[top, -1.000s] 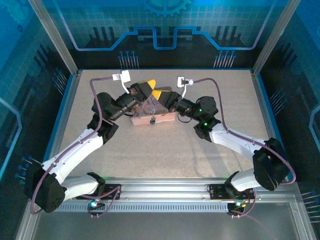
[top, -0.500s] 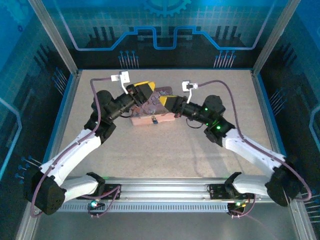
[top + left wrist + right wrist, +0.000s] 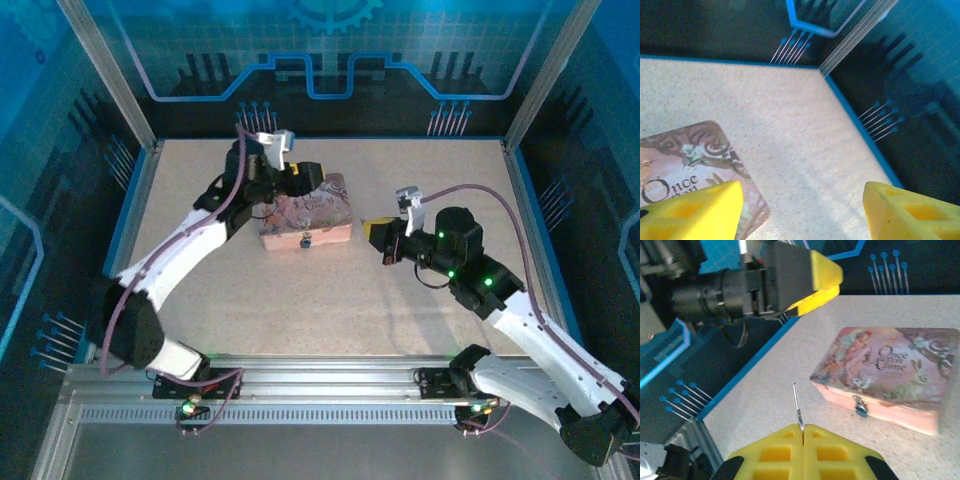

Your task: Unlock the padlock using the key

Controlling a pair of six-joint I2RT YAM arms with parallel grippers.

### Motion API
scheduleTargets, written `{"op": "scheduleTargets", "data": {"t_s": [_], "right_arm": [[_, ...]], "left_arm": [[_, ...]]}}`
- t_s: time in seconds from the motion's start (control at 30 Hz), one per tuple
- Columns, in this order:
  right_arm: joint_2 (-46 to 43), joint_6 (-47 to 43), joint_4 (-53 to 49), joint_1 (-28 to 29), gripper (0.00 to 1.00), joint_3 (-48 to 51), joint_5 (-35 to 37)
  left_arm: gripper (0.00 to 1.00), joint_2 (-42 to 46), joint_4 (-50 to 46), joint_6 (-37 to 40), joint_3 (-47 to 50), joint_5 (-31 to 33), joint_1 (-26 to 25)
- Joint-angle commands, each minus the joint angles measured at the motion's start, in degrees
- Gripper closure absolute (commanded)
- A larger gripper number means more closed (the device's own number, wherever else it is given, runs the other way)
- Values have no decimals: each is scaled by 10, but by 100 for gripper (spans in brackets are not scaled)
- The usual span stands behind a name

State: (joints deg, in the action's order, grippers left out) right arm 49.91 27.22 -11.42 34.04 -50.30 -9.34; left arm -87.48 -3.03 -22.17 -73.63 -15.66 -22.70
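Observation:
The pink picture box (image 3: 306, 213) lies mid-table, and the tiny padlock (image 3: 306, 239) hangs at its front clasp. My left gripper (image 3: 310, 178) hovers open over the box's far edge. In the left wrist view its yellow fingers (image 3: 695, 210) stand wide apart with nothing between them, one over a corner of the box (image 3: 690, 160). My right gripper (image 3: 370, 232) is to the right of the box and apart from it. It is shut on the key (image 3: 797, 405), a thin sliver that sticks out from the right gripper's (image 3: 803, 429) tips. The padlock (image 3: 860, 408) and box (image 3: 890, 370) lie ahead to the left.
A blue rim (image 3: 320, 139) borders the speckled table, with aluminium frame posts (image 3: 110, 80) at the corners. The left arm's wrist and yellow finger (image 3: 820, 275) hang above the table in the right wrist view. Bare table lies in front of the box (image 3: 320, 300).
My left gripper has opened and come down lower over the box's far edge. My right arm has pulled away to the right, off the box, with the key still pinched.

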Motion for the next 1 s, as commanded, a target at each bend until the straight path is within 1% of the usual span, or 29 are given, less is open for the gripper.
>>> {"op": "scheduleTargets", "data": {"t_s": [0.0, 0.17, 0.27, 0.37, 0.63, 0.77, 0.97], "right_arm": [[-16, -29, -87, -7, 100, -8, 50], [-30, -21, -151, -13, 100, -22, 115], [-27, -21, -188, -20, 100, -36, 132], [-24, -19, -217, -26, 100, -44, 147], [-28, -9, -230, -35, 100, -36, 153], [-30, -6, -241, -40, 100, -34, 157], [-31, 0, -255, -53, 100, -37, 157]], "left_arm": [[33, -82, -122, 88, -83, 10, -11], [33, -219, -260, 112, -238, 67, -33], [32, -279, -308, 124, -305, 100, -51], [32, -319, -337, 130, -347, 117, -64], [32, -373, -369, 134, -390, 112, -83], [31, -379, -369, 139, -378, 115, -94], [31, -367, -364, 139, -343, 115, -109]]}}
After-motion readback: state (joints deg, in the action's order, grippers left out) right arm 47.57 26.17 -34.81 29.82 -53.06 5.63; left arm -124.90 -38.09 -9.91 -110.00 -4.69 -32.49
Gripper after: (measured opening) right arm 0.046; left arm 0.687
